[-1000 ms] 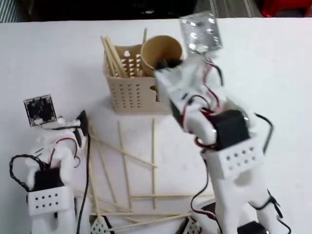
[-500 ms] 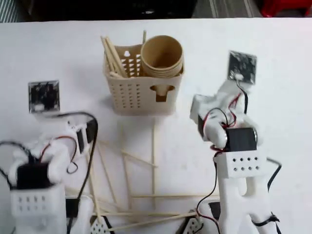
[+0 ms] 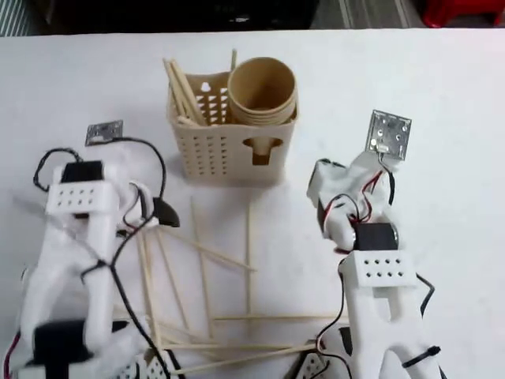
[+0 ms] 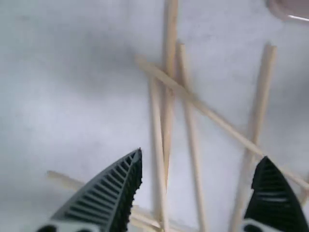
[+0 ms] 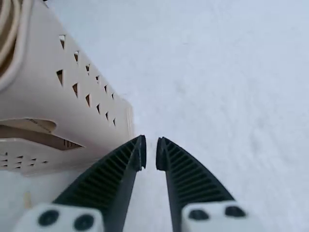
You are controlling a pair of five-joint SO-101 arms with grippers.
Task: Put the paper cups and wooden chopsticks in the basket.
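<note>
Wooden and thin, the loose chopsticks (image 3: 248, 260) lay all over the white bench (image 3: 442, 118) in front of the basket (image 3: 225, 150). Some crossed over each other, and a few lay in a heap close to the feet of the two arms. The basket was cream with lots of little holes in its walls, and it stood near the far side of the bench. The paper cups (image 3: 262, 87) sat inside it, one inside another, in the right-hand part. A bunch of standing chopsticks (image 3: 183, 91) leaned in the left-hand part, with their tops poking out over the rim.

The left arm (image 3: 79, 229) bent over the left end of the mess of sticks. The left jaws were wide apart and held nothing. In the left wrist view they hung above the loose chopsticks (image 4: 166, 96), and several crossed sticks lay on the bench (image 4: 63, 72) in the space between the two black tips.

The right arm (image 3: 371, 260) stood to the right of the basket, with its front end pointing toward the basket's right wall. The right jaws were almost together, with just a thin gap, and nothing was in them. In the right wrist view the basket (image 5: 58, 111) was just beside the black tips but not touching them, and the bare bench (image 5: 217, 72) spread out past them.
</note>
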